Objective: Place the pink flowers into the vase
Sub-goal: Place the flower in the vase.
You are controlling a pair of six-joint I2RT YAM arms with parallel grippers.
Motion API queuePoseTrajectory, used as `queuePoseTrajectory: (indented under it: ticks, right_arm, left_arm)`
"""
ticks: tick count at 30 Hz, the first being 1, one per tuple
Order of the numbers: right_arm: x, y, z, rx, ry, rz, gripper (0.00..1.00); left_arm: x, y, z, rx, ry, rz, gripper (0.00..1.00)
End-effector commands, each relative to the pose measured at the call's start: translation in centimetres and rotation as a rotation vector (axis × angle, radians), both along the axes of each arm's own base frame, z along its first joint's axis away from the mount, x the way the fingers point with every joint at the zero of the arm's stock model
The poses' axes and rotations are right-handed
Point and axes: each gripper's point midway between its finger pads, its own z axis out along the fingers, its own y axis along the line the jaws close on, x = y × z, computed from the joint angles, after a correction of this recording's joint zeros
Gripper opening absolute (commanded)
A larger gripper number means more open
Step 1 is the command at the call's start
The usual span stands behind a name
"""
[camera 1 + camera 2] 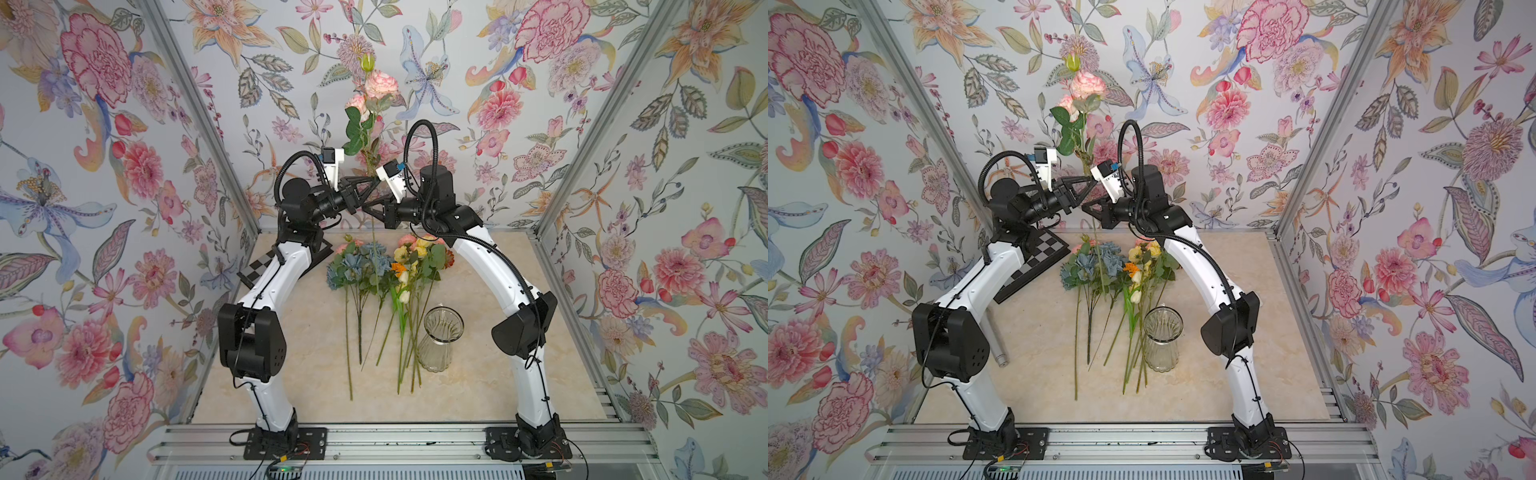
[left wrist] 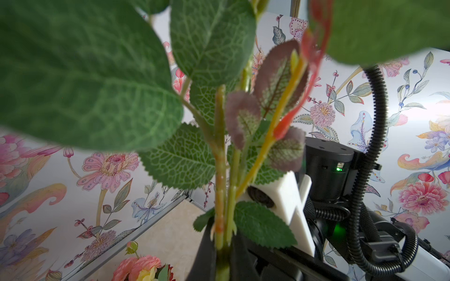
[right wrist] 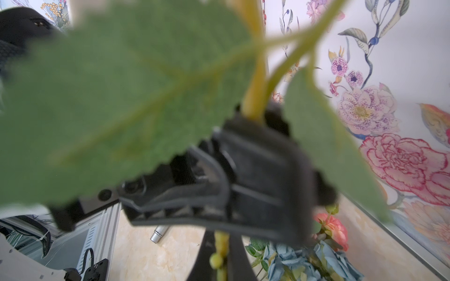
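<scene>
Pink flowers [image 1: 380,85] stand upright in both top views, stem pinched by left gripper [image 1: 371,179] and right gripper [image 1: 365,206] over the blue bunch [image 1: 353,266]; the vase [image 1: 440,338] stands apart on the counter [image 1: 478,386]. In the left wrist view broad green leaves [image 2: 85,80] fill most. In the right wrist view a blurred leaf [image 3: 121,97] hides much.

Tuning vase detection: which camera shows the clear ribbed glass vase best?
A top view: the clear ribbed glass vase stands upright on the beige marble tabletop, visible whole from flared rim to base. Both top views show it about equally well. Neither wrist view shows the vase at all.
</scene>
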Motion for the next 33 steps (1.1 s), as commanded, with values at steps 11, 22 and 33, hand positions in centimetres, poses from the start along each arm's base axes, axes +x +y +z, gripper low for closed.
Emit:
queuePoseTrajectory:
  ticks: [11, 22, 33]
  right_arm:
    - [2.8, -5.4, 5.9, 0.067, -0.086, -0.175, 0.00]
    - [-1.2, -11.6, 11.3, 0.057, -0.213, -0.287, 0.00]
    - [-8.6, -17.4, 12.9, 0.015, -0.289, -0.439, 0.00]
  left_arm:
    - [0.2, 4.3, 0.9, 0.007, 0.024, 0.167, 1.00]
    - [4.5, 12.6, -10.7, 0.316, 0.334, 0.741, 1.00]
    - [3.4, 15.5, -20.5, 0.496, 0.513, 0.884, 0.99]
